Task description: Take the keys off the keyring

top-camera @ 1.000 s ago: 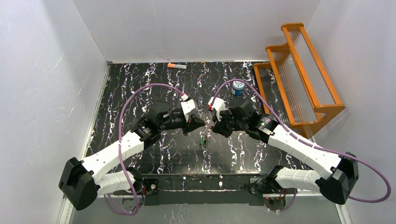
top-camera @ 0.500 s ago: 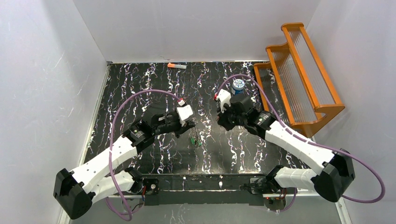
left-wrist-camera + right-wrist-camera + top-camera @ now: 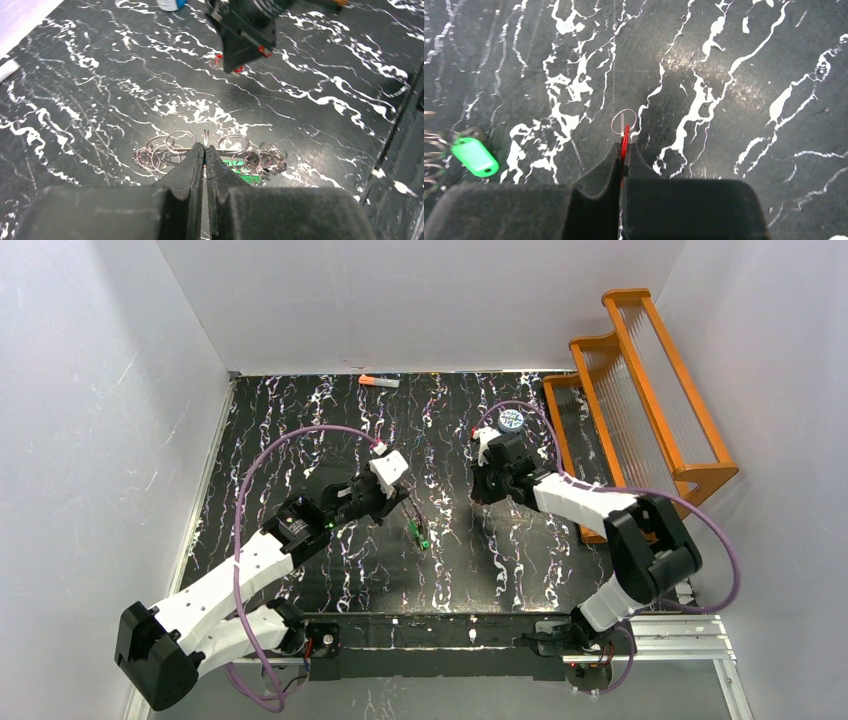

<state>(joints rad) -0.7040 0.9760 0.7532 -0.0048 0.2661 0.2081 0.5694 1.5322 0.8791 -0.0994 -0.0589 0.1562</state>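
The two arms have drawn apart since a second ago, when their grippers met over the middle of the worktop (image 3: 330, 430); the right one has swung away from the keyring (image 3: 220, 152), taking the red key (image 3: 624, 137) with it.

The keyring is a bunch of thin silver loops with the green keys (image 3: 474, 156) still among them; the left gripper (image 3: 205, 148) is pressed together on one upright loop; whether the bunch hangs or rests on the worktop I cannot tell. To the right of the keyring, well apart, the right gripper (image 3: 622, 147) pinches the red key, a small loop standing from its tip. Farther right stand a blue canister (image 3: 511, 421) and an orange rack (image 3: 650, 410); an orange-and-grey stick (image 3: 379, 382) lies far beyond.

The red key looks freed; the green ones remain. Next, likely: set the red key down clear of the keyring, then return for a green head while the left holds steady; that calls for a fine pinch.
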